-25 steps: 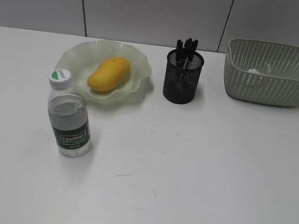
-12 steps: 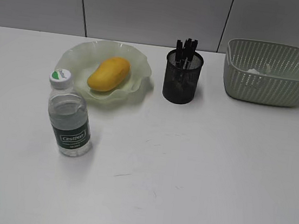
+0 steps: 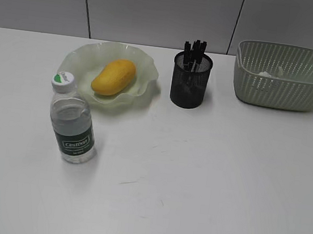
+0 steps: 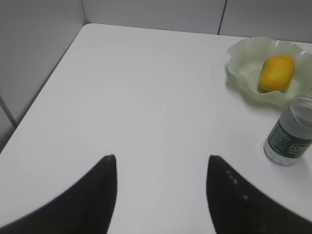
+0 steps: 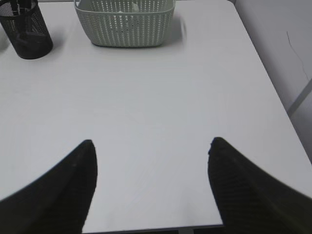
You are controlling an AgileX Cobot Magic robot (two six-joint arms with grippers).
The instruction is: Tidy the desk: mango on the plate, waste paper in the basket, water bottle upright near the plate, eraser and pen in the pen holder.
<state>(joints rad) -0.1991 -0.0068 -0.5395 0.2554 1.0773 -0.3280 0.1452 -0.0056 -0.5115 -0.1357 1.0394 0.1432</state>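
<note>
The yellow mango [image 3: 114, 77] lies in the pale green ruffled plate [image 3: 147, 64] at the back left of the white desk [image 3: 206, 180]. The water bottle [image 3: 72, 121] stands upright in front of the plate. Black pens [image 3: 195, 51] stick up from the black mesh pen holder [image 3: 190, 81]. White waste paper [image 3: 270, 73] lies inside the sage basket [image 3: 284, 75]. I cannot make out the eraser. My left gripper [image 4: 162, 157] is open over bare desk, left of the bottle [image 4: 289, 134] and mango [image 4: 276, 72]. My right gripper [image 5: 150, 142] is open, empty, well short of the basket [image 5: 125, 22].
Grey wall panels run behind the desk. The desk's left edge [image 4: 44, 92] shows in the left wrist view, its right edge [image 5: 273, 92] and near edge in the right wrist view. Neither arm appears in the exterior view.
</note>
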